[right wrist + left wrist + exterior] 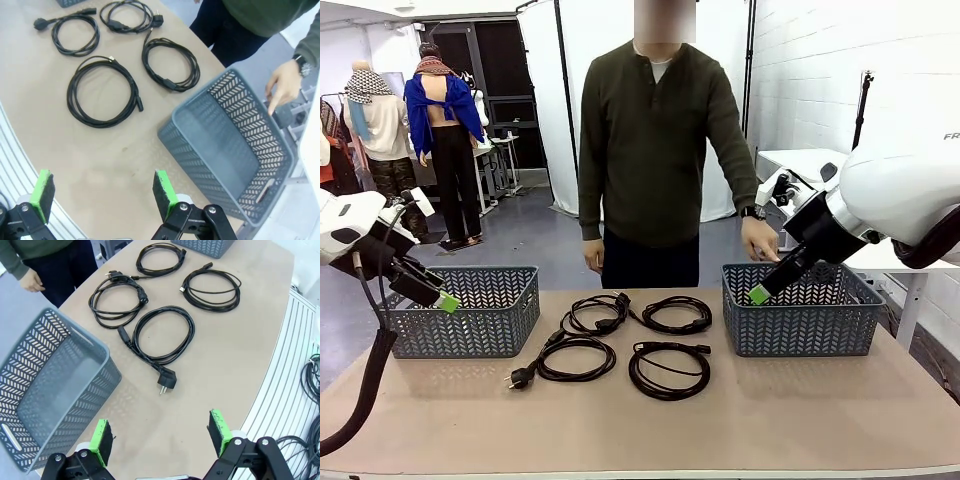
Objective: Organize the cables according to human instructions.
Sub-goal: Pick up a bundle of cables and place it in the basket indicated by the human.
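Observation:
Four black coiled cables lie apart on the tan table between two baskets: back left [610,322], back right [675,330], front left [518,378] and front right [669,347]. My left gripper [445,300] hangs open and empty by the left basket's near corner. In the left wrist view its green pads [102,440] stand wide apart over bare table, and the nearest cable's plug [167,377] lies ahead. My right gripper [760,293] is open and empty at the right basket's left end. Its wrist view shows the gripper [102,194] above the table edge, with a coil [139,104] beyond.
A grey mesh basket [470,310] stands at the left and another [800,310] at the right, both empty inside [55,390] [230,145]. A person stands at the far side, one hand [758,240] lowered over the right basket's back rim [282,87].

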Robot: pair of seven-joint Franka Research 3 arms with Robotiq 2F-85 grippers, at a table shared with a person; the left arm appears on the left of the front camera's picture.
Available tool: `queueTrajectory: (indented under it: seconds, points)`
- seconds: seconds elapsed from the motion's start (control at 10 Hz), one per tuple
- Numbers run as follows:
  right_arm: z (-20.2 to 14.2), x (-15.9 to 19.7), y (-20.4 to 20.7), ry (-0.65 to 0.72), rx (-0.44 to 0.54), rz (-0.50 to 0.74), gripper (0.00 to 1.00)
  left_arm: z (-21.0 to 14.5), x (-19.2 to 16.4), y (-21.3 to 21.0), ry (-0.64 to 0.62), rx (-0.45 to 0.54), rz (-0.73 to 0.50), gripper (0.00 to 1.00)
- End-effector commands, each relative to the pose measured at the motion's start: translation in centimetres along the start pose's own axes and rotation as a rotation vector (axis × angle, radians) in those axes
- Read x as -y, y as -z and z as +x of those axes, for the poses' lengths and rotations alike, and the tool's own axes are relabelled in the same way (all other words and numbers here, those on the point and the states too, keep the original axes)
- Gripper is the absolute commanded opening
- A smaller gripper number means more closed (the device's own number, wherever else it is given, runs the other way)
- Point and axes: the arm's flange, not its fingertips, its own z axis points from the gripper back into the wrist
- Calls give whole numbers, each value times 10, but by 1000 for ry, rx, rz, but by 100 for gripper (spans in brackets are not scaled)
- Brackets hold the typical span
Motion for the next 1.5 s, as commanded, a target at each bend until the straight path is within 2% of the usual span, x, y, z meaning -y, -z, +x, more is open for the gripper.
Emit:
queueTrajectory:
  seconds: [0.0, 0.4, 0.7, 1.1, 1.4]
  points:
    - [15, -1, 8, -36, -50, -24, 100, -2, -3, 1, 12, 7, -13, 100]
    - [63, -11, 44, -142, -211, -43, 100, -2, -3, 1, 12, 7, -13, 100]
    - [94, -5, 81, -220, -345, -49, 100, -2, -3, 1, 12, 7, -13, 100]
    - [115, -2, 133, -285, -425, 10, 100, -2, -3, 1, 12, 7, -13, 100]
    - [119, 1, 149, -264, -452, 6, 100, -2, -3, 1, 12, 7, -13, 100]
